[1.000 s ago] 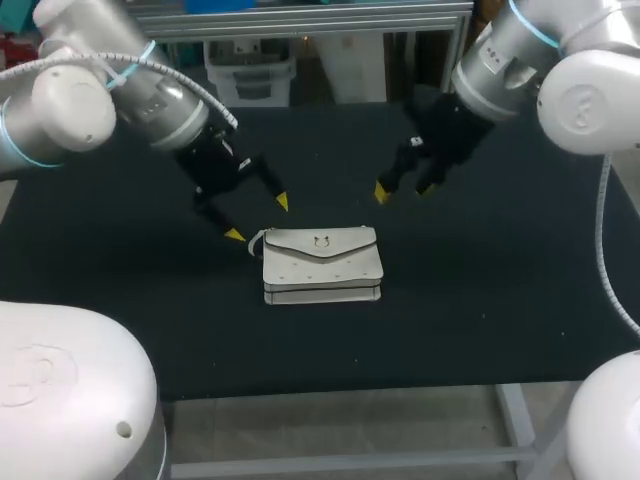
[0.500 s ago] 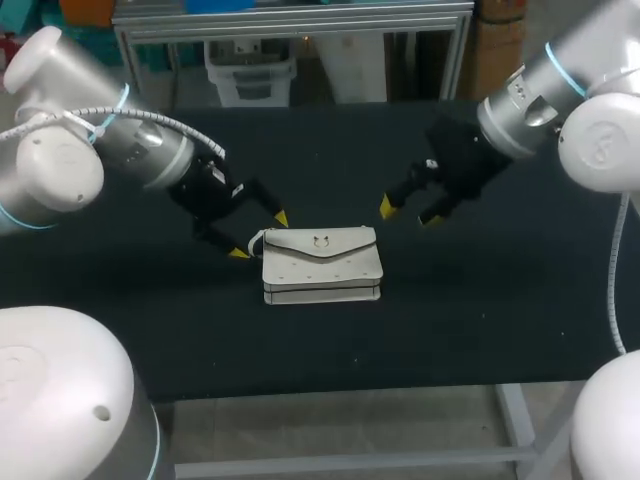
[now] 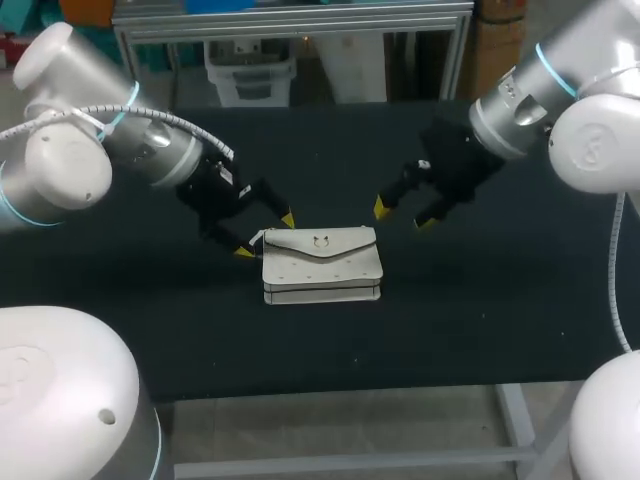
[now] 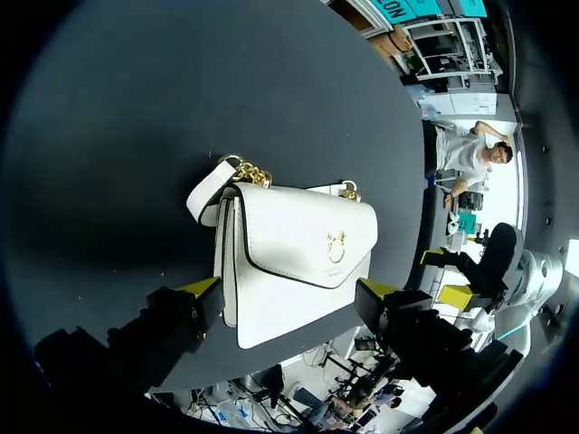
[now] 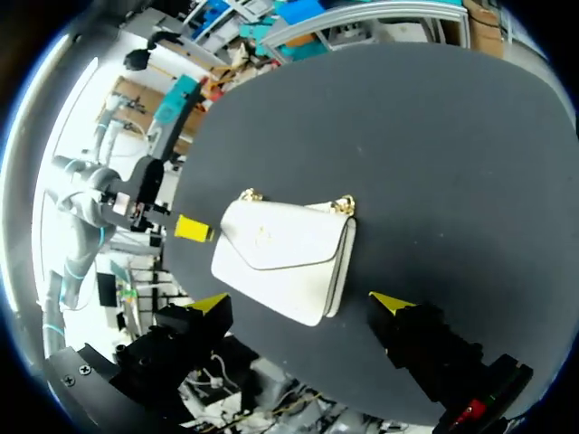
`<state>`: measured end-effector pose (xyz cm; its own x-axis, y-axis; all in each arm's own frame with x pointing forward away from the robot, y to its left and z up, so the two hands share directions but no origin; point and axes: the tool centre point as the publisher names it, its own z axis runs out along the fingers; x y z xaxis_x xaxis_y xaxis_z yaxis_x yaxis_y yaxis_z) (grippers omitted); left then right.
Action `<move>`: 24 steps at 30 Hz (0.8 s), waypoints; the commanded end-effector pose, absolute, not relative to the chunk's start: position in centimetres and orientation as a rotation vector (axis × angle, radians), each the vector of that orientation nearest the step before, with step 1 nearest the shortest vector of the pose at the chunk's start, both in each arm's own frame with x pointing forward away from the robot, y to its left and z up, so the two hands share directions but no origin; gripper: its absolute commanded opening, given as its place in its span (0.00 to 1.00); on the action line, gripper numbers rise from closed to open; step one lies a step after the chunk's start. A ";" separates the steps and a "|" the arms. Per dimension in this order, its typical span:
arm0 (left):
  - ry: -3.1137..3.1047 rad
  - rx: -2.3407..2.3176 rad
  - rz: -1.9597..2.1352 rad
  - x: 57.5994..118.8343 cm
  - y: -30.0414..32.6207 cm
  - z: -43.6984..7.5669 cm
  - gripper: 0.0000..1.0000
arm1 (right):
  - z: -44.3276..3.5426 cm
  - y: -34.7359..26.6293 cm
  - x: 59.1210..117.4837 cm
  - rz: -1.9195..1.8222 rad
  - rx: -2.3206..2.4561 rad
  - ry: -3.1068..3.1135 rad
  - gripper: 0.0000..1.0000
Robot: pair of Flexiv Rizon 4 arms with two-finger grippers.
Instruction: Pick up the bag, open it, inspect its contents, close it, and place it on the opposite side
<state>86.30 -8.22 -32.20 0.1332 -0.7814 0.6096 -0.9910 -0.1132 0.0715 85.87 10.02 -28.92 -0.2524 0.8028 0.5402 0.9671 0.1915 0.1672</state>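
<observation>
- Here's the bag point(image 3: 321, 264), a white flap bag near the middle of the black table point(image 3: 480, 320), lying flat with its flap side facing up.
- Its long axis runs side to side across the table, parallel to the near edge.
- The hinged top edge faces the far side. The flap's point and the gold clasp point(image 3: 321, 241) aim back toward the robot, and the bottom gusset shows along the near side.
- A gold chain point(image 4: 246, 169) sits at the top corners, and a short white strap loop point(image 3: 255, 240) pokes out past the bag's left end.
- The left gripper point(image 3: 265, 236) is right at that left end with its fingers spread wide, grasping nothing. One yellow tip is by the far-left corner, the other is just beside the strap loop, and I cannot tell whether it touches.
- From the left wrist, the bag lies ahead and between the spread fingers, one end toward the camera.
- The right gripper point(image 3: 401, 214) hangs off the far-right corner, fingers parted and holding nothing, apart from the bag.
- From the right wrist, the bag sits ahead between the two tips, with dark table showing on both sides.
- On room to move, the bag is well apart from all four table edges.
- A broad stretch of black surface runs from each short end out to the left and right edges.
</observation>
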 end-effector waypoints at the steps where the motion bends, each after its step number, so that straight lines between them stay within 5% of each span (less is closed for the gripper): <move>1: -1.705 1.923 0.656 86.0 -8.0 -33.2 1.00 | -30.0 11.9 86.0 -0.650 -1.816 -2.069 1.00; 24: -1.613 1.837 0.695 86.5 -8.5 -34.9 1.00 | -34.9 12.4 85.6 -0.596 -2.068 -1.469 1.00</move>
<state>86.08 -8.39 -34.20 0.1316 -0.6936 0.7082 -0.9913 -0.0979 0.0883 85.00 12.05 -34.00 0.3112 0.7211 0.6190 0.9488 -0.2733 -0.1586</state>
